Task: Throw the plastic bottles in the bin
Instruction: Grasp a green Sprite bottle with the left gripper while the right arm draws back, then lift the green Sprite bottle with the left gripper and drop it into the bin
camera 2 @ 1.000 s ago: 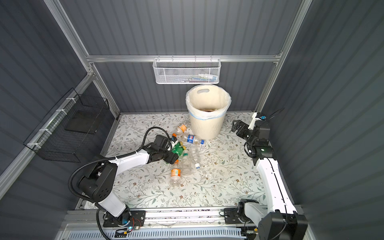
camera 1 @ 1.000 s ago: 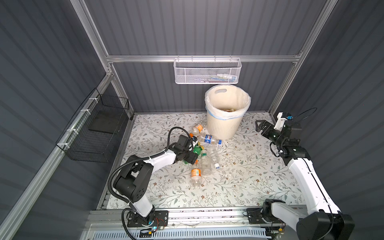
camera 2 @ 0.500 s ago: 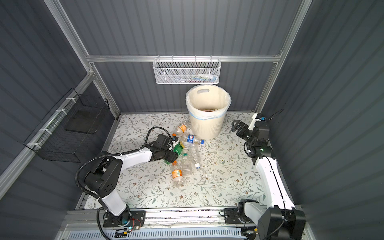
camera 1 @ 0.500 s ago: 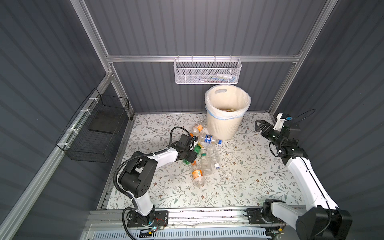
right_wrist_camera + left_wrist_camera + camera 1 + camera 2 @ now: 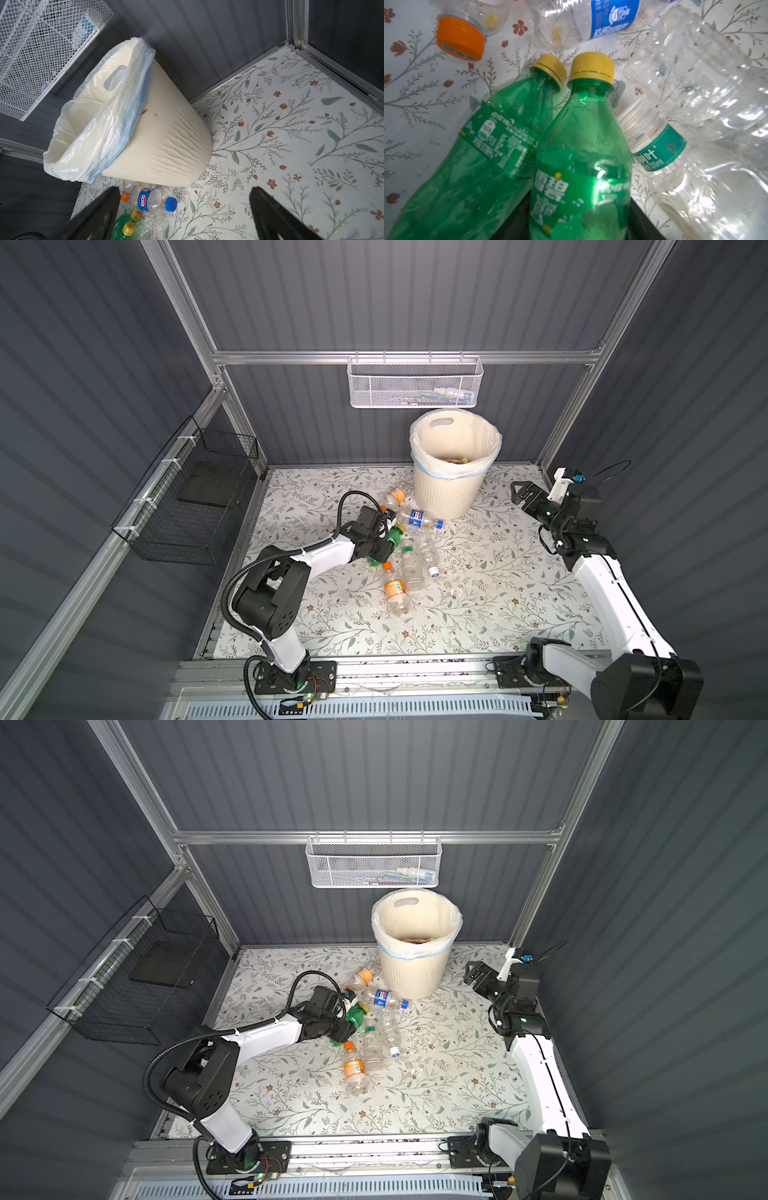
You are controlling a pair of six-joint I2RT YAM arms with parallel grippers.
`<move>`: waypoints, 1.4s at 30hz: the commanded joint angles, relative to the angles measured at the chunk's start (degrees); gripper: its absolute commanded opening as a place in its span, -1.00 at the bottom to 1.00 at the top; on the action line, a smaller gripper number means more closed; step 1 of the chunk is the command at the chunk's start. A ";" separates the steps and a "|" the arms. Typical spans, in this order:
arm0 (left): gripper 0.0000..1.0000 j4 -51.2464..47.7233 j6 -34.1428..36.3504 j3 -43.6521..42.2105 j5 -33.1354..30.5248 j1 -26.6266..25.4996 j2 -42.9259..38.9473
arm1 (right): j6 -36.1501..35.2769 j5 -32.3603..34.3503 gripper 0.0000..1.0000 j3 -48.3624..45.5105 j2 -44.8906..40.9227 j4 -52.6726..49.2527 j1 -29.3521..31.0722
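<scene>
The left gripper (image 5: 385, 549) lies low in the pile of bottles (image 5: 412, 570) in the middle of the floor (image 5: 498, 597). In the left wrist view its two black fingers (image 5: 640, 222) sit tight on each side of a green bottle (image 5: 581, 155) with a yellow cap. It seems to hold it, though only the ends of the fingers show. A second green bottle (image 5: 483, 155) leans on it, touching.

The bin (image 5: 451, 495) stands upright at the far side, a bit to the right, with a white bag (image 5: 99, 135) in it. A blue bottle (image 5: 417, 518) lies just beside the bin, on its near left.

The right gripper (image 5: 520, 494) hangs right of the bin, apart from it. Its fingers are spread wide with nothing between them.
</scene>
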 commanded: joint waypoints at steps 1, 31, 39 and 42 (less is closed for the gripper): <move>0.15 -0.96 -0.46 1.08 -0.63 -0.30 -3.13 | -0.09 -0.37 0.98 -0.54 0.10 -0.12 -0.26; 0.24 23.16 -3.36 -19.62 -11.50 3.75 -47.85 | -2.84 5.12 0.92 -1.05 8.92 -6.50 13.81; 0.27 39.42 2.29 -23.88 -11.85 3.75 -57.70 | -3.05 6.08 0.91 1.12 10.87 -7.84 16.54; 0.27 41.24 3.94 -22.63 -10.69 3.75 -59.36 | -3.20 6.51 0.91 1.39 11.00 -8.42 17.30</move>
